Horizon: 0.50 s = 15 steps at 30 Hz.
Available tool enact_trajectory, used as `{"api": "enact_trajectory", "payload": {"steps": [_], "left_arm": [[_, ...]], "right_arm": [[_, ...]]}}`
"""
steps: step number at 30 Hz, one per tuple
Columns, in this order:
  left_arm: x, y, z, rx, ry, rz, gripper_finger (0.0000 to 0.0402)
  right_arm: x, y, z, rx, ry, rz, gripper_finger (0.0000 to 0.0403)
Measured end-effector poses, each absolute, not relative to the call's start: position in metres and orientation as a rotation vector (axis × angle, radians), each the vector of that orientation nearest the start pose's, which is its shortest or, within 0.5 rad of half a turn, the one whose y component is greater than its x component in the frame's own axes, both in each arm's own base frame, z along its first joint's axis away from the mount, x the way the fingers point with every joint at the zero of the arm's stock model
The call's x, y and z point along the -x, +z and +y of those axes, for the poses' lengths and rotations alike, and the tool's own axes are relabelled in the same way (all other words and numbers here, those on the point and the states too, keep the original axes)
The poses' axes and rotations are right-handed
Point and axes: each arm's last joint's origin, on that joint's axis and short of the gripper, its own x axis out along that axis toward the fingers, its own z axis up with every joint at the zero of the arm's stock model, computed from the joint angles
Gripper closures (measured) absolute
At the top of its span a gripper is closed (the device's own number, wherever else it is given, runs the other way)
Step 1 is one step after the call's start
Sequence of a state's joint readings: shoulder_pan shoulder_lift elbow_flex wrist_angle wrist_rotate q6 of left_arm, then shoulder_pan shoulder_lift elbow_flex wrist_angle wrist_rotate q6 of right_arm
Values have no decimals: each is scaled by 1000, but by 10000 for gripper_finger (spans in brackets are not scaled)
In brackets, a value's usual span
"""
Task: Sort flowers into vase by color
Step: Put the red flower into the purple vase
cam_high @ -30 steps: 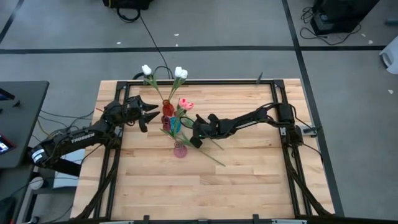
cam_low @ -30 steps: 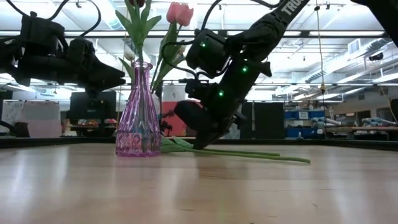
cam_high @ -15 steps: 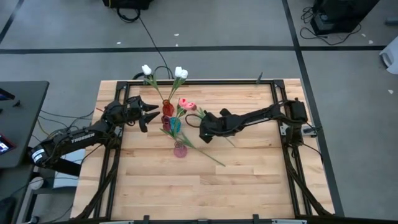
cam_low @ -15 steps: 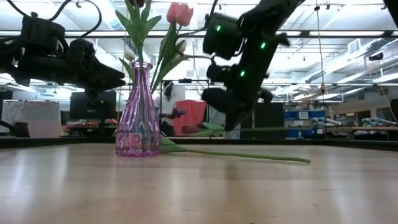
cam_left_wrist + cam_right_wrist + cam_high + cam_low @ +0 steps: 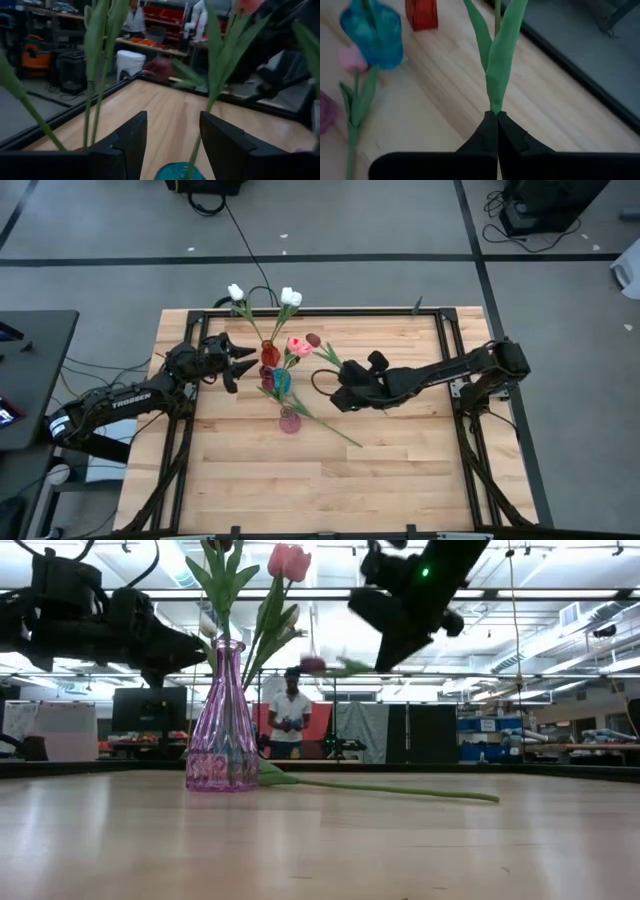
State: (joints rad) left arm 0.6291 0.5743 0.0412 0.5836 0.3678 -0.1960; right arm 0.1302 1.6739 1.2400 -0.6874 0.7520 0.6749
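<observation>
Right gripper (image 5: 340, 393): fingers pressed together on the stem of a maroon tulip (image 5: 313, 340), held clear above the bench (image 5: 400, 470). In the right wrist view the stem and two leaves run straight out from between the closed fingers (image 5: 496, 131). In the low view the bud (image 5: 313, 664) hangs in the air beside the pink vase (image 5: 224, 730), not touching it.

Left gripper (image 5: 238, 362): jaws stand apart and hold nothing, just beside the vase group on its left side, raised off the bench. In the left wrist view stems stand ahead of its fingers (image 5: 131, 140) with the blue vase (image 5: 176, 172) between and below them.

Vases: red vase (image 5: 270, 355), blue vase and pink vase stand close together left of bench centre, toward the far edge. Three white tulips (image 5: 290, 297) lean out past the far edge from the red vase. A pink tulip (image 5: 298, 346) stands above the blue vase.

One loose stem (image 5: 330, 426) lies flat on the bench, running from the pink vase toward the centre.

Open room: the near half and the right side of the bench are bare wood. A black frame rail (image 5: 445, 350) borders the bench edges.

A person (image 5: 290, 723) stands in the room beyond.
</observation>
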Motion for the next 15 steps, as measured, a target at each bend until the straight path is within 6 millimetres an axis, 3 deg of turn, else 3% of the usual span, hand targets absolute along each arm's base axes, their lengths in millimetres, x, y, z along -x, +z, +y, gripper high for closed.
{"api": "enact_trajectory", "payload": {"steps": [6,15], "left_arm": [[-122,193,72,134,355,39,214],[-129,230,63,47,244,-17,214]], "right_arm": [[-323,259,25,-89,-817,739,400],[-311,291,20,-42,-765,652,400]]}}
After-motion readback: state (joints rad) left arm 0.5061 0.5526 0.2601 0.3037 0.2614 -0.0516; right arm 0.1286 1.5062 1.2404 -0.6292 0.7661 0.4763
